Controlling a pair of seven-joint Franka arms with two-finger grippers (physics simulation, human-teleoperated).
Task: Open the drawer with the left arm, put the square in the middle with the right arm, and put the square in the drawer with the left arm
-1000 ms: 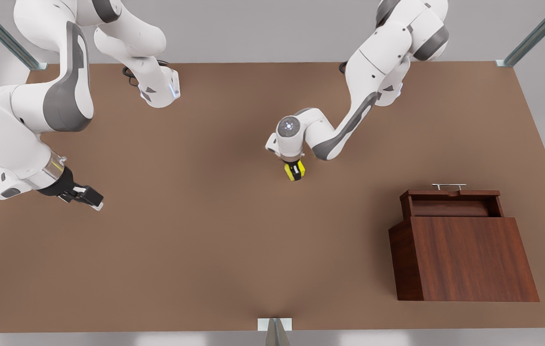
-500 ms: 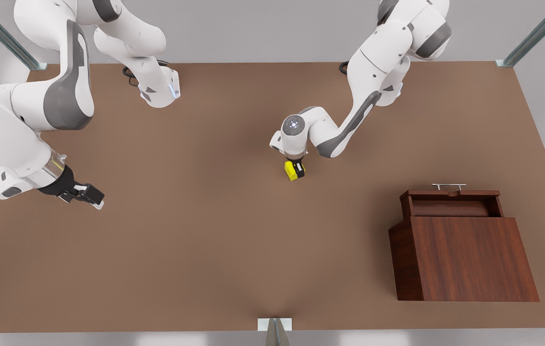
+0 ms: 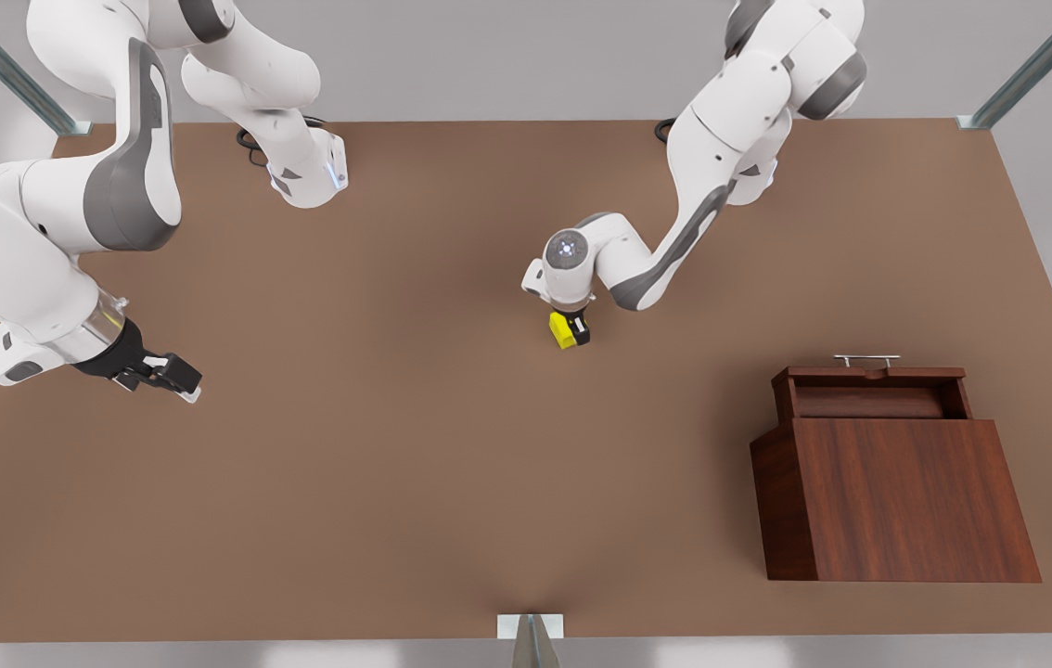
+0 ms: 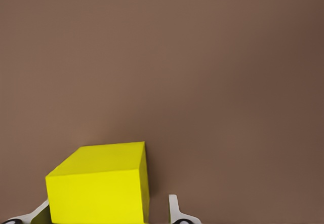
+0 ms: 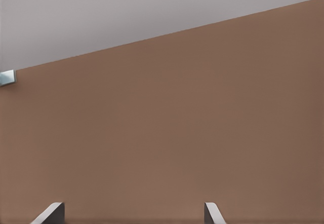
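Observation:
The square [image 3: 565,328] is a small yellow cube resting on the brown tabletop near the middle [image 3: 452,371]. My left gripper [image 3: 572,327], on the arm at the front view's right, points down over it. In the left wrist view the square [image 4: 98,186] sits between the fingertips [image 4: 173,209]; one finger touches it and a narrow gap shows at the other, so the gripper is open around it. The drawer [image 3: 869,390] stands pulled out from the cabinet [image 3: 897,501], its silver handle [image 3: 866,358] toward the back. My right gripper [image 3: 175,380] waits open above the table at the front view's left.
The wooden cabinet takes up the front view's right front area. Metal frame posts [image 3: 1036,65] stand at the table's back corners and a bracket [image 3: 531,627] sits at the front edge. The right wrist view looks over bare tabletop [image 5: 177,133].
The left arm's wrist has shifted slightly toward the front view's right over the square. The right arm has barely moved.

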